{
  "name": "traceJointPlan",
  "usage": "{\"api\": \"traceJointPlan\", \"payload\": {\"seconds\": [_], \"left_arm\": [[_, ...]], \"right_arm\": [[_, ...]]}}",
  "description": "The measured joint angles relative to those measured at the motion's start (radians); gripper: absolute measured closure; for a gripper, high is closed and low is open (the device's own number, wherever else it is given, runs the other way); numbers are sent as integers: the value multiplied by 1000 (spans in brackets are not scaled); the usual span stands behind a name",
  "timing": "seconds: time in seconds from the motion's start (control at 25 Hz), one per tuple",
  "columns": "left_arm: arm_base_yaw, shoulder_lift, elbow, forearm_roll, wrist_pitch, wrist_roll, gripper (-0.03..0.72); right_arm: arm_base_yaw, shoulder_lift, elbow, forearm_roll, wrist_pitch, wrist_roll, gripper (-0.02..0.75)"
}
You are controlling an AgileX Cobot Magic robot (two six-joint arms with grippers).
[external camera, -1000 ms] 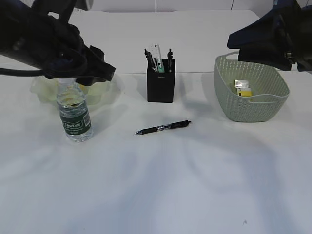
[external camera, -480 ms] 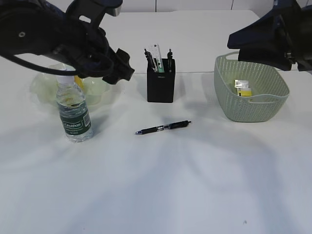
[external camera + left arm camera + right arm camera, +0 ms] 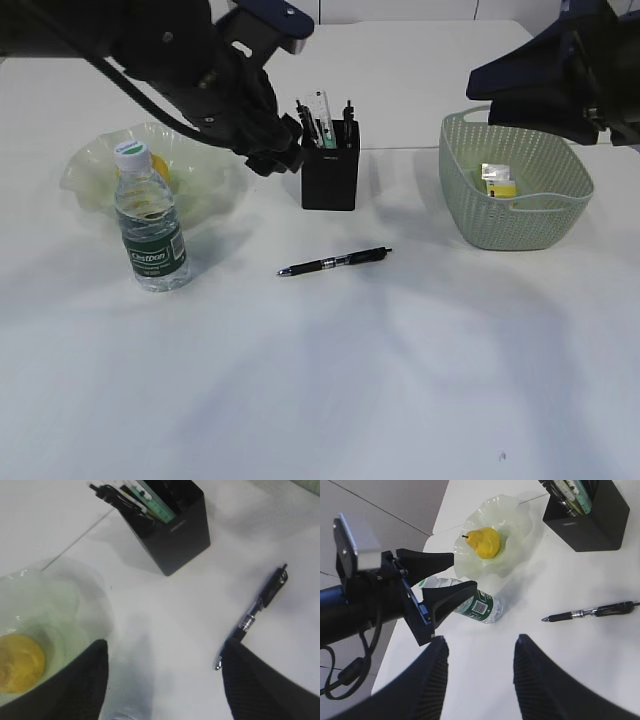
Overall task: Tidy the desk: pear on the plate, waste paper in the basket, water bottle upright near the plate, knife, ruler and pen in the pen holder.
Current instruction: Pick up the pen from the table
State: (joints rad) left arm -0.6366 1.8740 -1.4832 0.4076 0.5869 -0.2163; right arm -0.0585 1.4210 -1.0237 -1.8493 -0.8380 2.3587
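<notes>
The water bottle (image 3: 152, 235) stands upright on the desk (image 3: 330, 380), just in front of the plate (image 3: 205, 180), and nothing holds it. The pear (image 3: 482, 541) lies on the plate (image 3: 517, 515). A black pen (image 3: 335, 262) lies flat in front of the pen holder (image 3: 330, 178), which holds the ruler (image 3: 321, 108) and other sticks. My left gripper (image 3: 162, 647) hovers open and empty between plate and pen holder, with the pen (image 3: 255, 612) by its right finger. My right gripper (image 3: 480, 642) is open and empty, raised beside the basket (image 3: 515, 220). The waste paper (image 3: 498, 180) lies inside the basket.
The left arm (image 3: 190, 60) stretches from the upper left across the plate. The right arm (image 3: 560, 70) hangs over the basket's far side. A table seam runs behind the pen holder. White desk surface fills the front.
The left gripper has opened and left the bottle, moving right from above it towards the pen holder. The bottle stays upright where it was. The right arm has not moved.
</notes>
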Motion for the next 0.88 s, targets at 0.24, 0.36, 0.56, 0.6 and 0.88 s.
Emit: {"api": "traceJointPlan", "payload": {"seconds": [0.24,0.36,0.56,0.6,0.88], "left_arm": [[0,158,-164,-195,155,249,183],[0,223,-225,-232,192,325,183],[26,305,-307,-341,240,475,186],[34,321,-316,-373,244,506,187],[112,365,-324,-494,268,659,237]], "right_arm": [[0,0,0,0,0,0,412],[0,0,0,0,0,0,412],[0,0,0,0,0,-2,412],[0,0,0,0,0,-2,412],[0,0,0,0,0,-2,412]]}}
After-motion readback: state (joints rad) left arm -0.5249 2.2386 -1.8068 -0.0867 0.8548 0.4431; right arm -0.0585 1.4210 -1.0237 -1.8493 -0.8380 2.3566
